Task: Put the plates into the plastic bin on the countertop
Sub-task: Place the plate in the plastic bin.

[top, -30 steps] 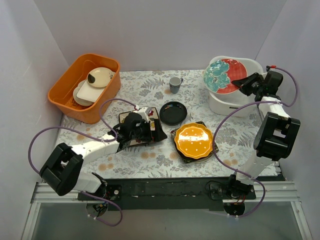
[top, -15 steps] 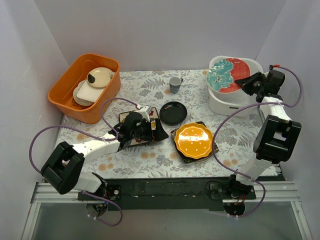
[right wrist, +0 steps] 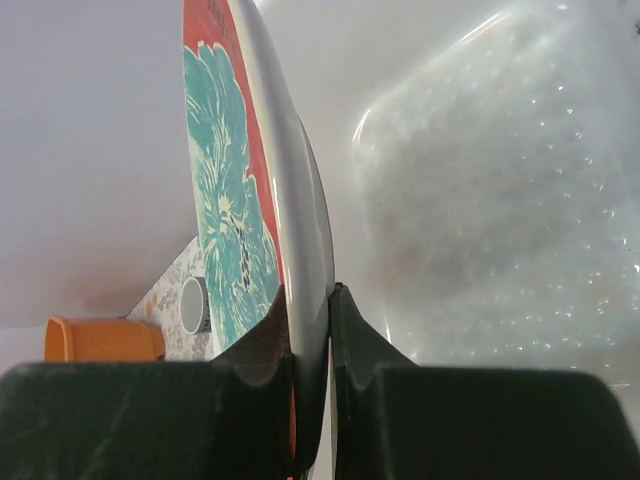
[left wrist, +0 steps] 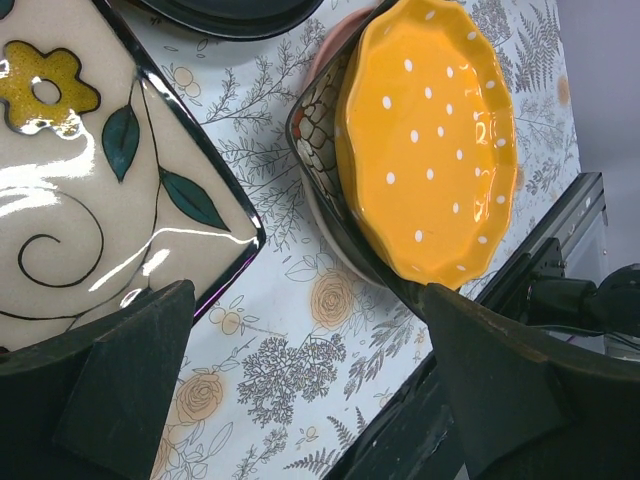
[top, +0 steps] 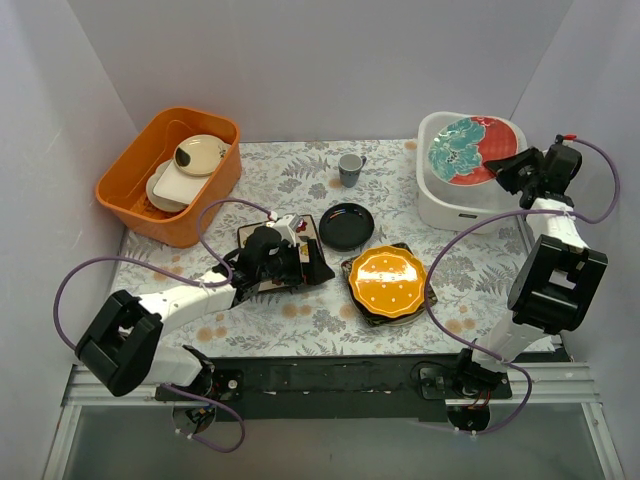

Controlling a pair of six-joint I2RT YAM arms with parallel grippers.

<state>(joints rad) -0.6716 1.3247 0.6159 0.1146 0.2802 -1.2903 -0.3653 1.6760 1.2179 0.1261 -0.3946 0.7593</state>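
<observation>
Plate point(top: 465, 150) of red and teal now farther over bin point(top: 445, 210), right tool point(top: 503, 168) clamping it, left tool point(top: 312, 266) released

Bright, even light; white glare on cream plate point(left wrist: 80, 190).

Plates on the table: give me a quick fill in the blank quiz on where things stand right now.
1. The right gripper is ____ on the red and teal plate, over the white bin.
2. The left gripper, at the edge of the cream square plate, has its jaws ____.
3. The yellow plate rests on a square plate coloured ____.
Missing words: shut; open; black.
</observation>
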